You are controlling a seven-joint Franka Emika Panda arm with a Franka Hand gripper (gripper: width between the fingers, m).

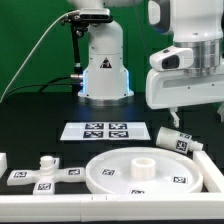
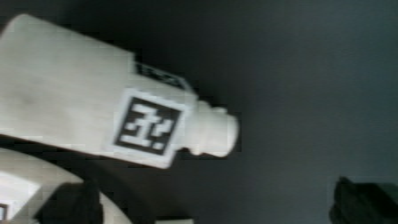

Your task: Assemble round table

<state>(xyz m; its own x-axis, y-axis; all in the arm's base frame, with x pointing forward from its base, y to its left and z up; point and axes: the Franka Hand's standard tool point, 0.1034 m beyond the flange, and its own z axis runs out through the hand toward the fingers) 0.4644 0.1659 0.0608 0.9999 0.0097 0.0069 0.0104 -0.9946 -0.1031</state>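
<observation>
**Gripper poised over the lying leg, three parts spread along the front rail**

The gripper (image 1: 175, 118) hangs just above the leg (image 1: 172, 140), which lies on its side on the black counter (image 1: 40, 125), toward the exterior view's right. The gripper is open. The wrist view shows two dark fingertips, one at each lower corner and neither touching the leg (image 2: 98, 85). A square tag (image 2: 151, 125) faces that camera, near the leg's narrower end.

By count there is one leg, one disc (image 1: 115, 178) and one foot (image 1: 42, 172). The disc lies flat with its rim up and a raised hub in the middle, just in front of the leg. The cross-shaped foot sits right beside it, toward the exterior view's left.

A low white rail (image 1: 100, 207) runs along the near edge, close to the disc's rim, and another stretch closes the right side beside the disc. One marker board (image 1: 105, 130) with four tags lies behind the disc. Open black counter runs from it back to the robot base (image 1: 103, 75).
</observation>
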